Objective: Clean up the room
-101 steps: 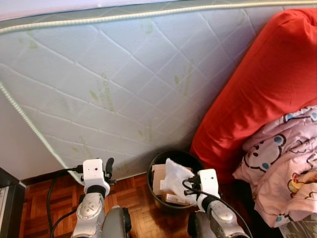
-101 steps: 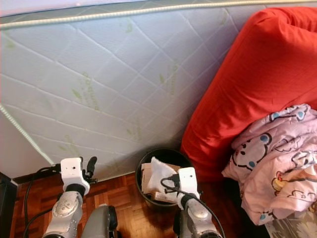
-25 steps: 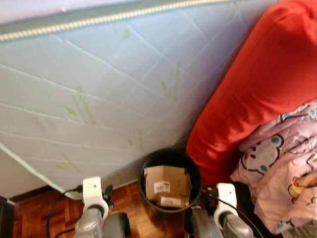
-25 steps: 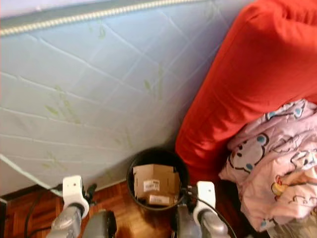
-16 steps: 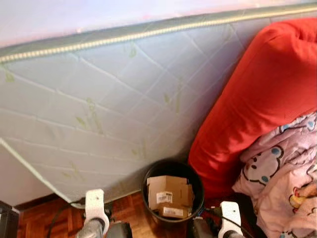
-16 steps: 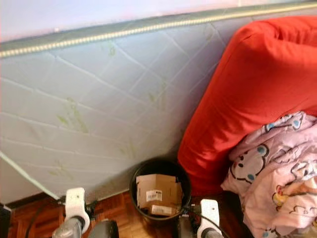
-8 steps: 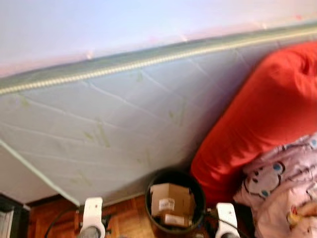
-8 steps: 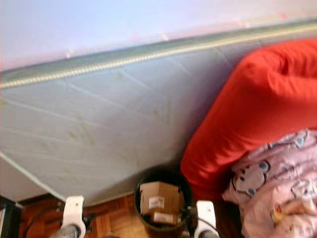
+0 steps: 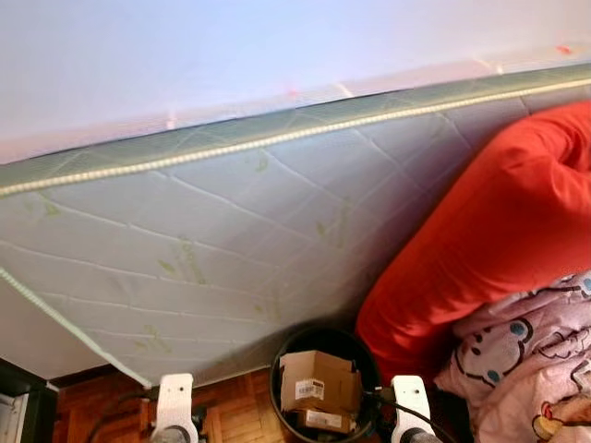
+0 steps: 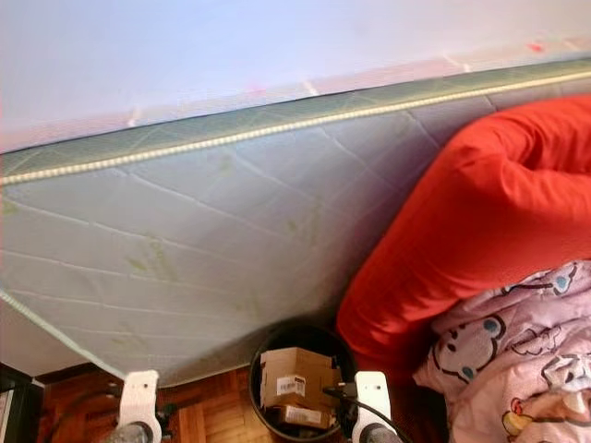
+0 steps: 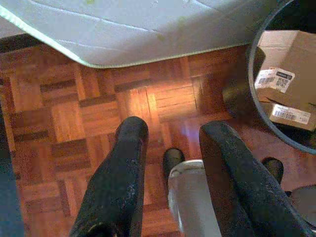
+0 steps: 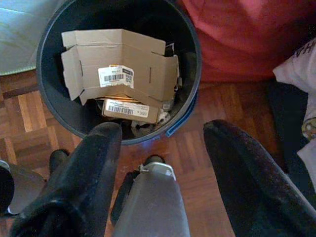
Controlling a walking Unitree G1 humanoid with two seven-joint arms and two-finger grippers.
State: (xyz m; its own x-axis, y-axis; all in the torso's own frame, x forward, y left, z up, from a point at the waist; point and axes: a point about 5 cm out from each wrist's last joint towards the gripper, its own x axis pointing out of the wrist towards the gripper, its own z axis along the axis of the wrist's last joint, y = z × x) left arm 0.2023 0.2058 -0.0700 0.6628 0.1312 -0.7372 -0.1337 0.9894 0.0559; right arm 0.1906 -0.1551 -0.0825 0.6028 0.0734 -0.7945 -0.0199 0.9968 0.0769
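A parquet floor (image 11: 74, 113) runs up to a quilted mattress (image 9: 231, 249) leaning on the wall, with a red cushion (image 9: 480, 240) and a pink blanket (image 9: 526, 360) beside it. The black bin (image 12: 49, 98) stands at the mattress's lower edge, against the cushion, holding cardboard boxes (image 12: 123, 69). The right gripper (image 12: 163, 163) hangs over the bin's near rim, jaws spread and empty; the left gripper (image 11: 170, 158) is released too, over bare floor beside the bin. The cardboard looks light and stiff, best pinched by a flap edge.
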